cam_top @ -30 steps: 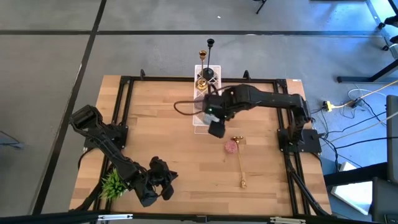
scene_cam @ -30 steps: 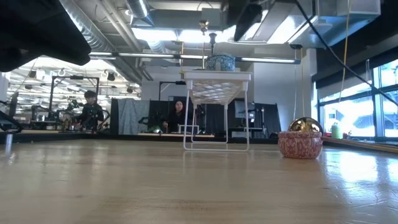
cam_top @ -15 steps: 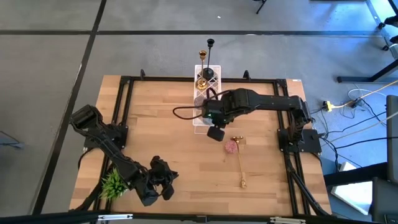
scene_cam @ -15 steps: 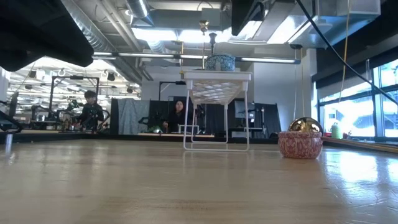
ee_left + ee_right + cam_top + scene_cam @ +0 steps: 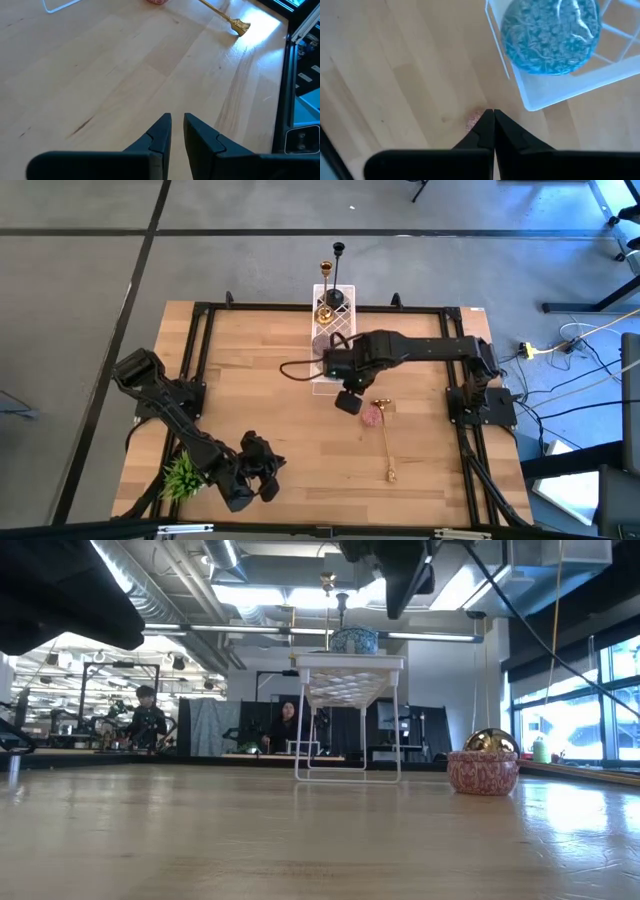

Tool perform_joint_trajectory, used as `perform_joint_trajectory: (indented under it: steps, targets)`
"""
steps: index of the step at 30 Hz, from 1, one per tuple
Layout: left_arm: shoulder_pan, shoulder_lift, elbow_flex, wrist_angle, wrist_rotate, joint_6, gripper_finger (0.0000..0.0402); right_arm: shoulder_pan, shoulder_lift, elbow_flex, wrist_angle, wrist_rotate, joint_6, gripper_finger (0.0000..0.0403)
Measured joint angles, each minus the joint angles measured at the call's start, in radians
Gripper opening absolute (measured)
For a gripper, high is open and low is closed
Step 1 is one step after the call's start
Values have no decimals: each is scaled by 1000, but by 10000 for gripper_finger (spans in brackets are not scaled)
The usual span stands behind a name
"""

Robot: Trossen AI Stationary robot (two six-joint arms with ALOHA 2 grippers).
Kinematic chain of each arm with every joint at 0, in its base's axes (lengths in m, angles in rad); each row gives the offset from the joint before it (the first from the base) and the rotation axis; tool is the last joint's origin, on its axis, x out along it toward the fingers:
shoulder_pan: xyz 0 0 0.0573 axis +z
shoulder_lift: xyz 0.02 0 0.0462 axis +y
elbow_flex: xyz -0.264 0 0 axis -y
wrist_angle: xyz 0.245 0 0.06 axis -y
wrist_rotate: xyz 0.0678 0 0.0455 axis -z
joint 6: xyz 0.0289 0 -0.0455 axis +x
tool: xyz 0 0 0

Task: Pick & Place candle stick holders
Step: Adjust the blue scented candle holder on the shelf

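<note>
One gold candle stick holder (image 5: 386, 442) lies flat on the table right of centre, its cup end (image 5: 240, 27) toward the near edge. At its far end is a pink patterned round piece (image 5: 371, 416). A black holder (image 5: 338, 252) and a gold holder (image 5: 326, 270) stand upright at the far end of a white wire rack (image 5: 320, 375). My right gripper (image 5: 347, 404) hangs shut above the table, between the rack's near end and the pink piece, with nothing between its fingers (image 5: 493, 116). My left gripper (image 5: 177, 120) waits at the near left, fingers almost together and empty.
A blue disc (image 5: 550, 35) lies in the rack. A green plant tuft (image 5: 180, 475) sits at the near left corner beside the left arm. Black frame rails (image 5: 200, 350) run along the table's edges. Bare wood spans the table's middle and left. People stand in the room beyond.
My right gripper has drawn back from over the rack's near end toward the table's near edge, ending beside the pink piece, and its fingers have shut on nothing. The holders and the rack have kept their places.
</note>
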Motion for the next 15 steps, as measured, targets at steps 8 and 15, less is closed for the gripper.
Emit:
perform_joint_trajectory:
  steps: [8, 15]
  targets:
    - [-1, 0, 0, -18, -13, -10, 45, -4, -2, -10, 85, 43, 0, 1]
    - [-1, 0, 0, -18, -14, -10, 45, -38, -1, -18, 93, 44, 0, 0]
